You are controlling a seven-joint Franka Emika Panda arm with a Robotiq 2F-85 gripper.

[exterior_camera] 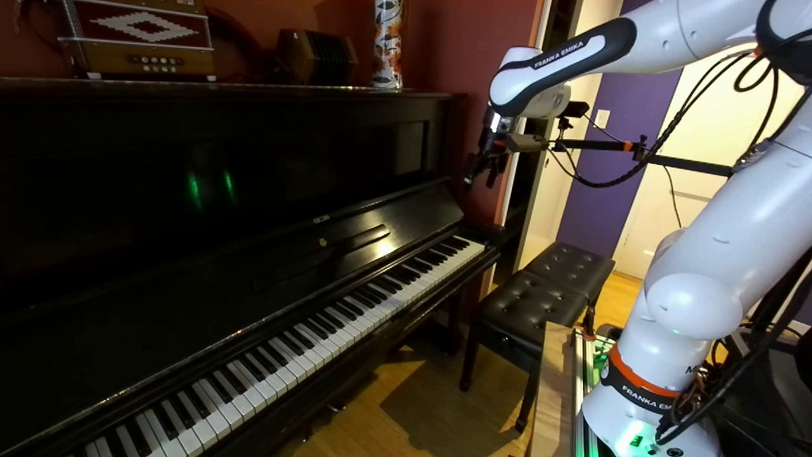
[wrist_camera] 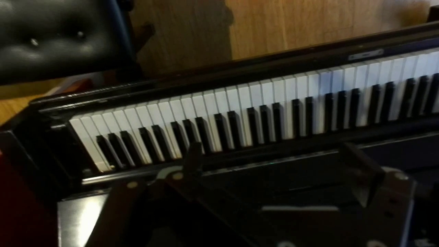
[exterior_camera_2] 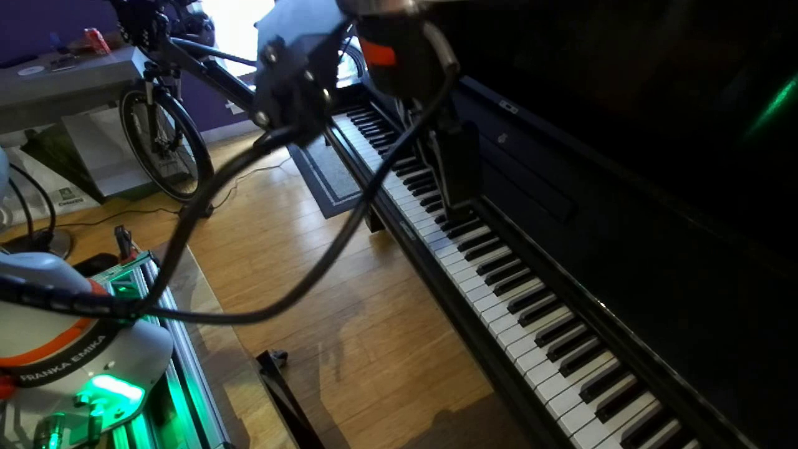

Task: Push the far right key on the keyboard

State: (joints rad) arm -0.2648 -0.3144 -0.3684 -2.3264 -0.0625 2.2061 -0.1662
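The gripper (wrist_camera: 272,161) hangs spread wide and empty above the piano (exterior_camera: 355,231). Lower, at the treble end of the keyboard (exterior_camera: 303,358), lies the far right key (wrist_camera: 88,144); a padded bench (exterior_camera: 533,298) stands near. In an exterior view a blurred cable (exterior_camera_2: 343,234) hides part of the keyboard, whose treble end is cut off.

The claw (wrist_camera: 275,163) gapes wide, the keyboard (wrist_camera: 258,103) beyond it. The end key (wrist_camera: 87,140) lies left of the claw, the bench (wrist_camera: 58,37) farther.
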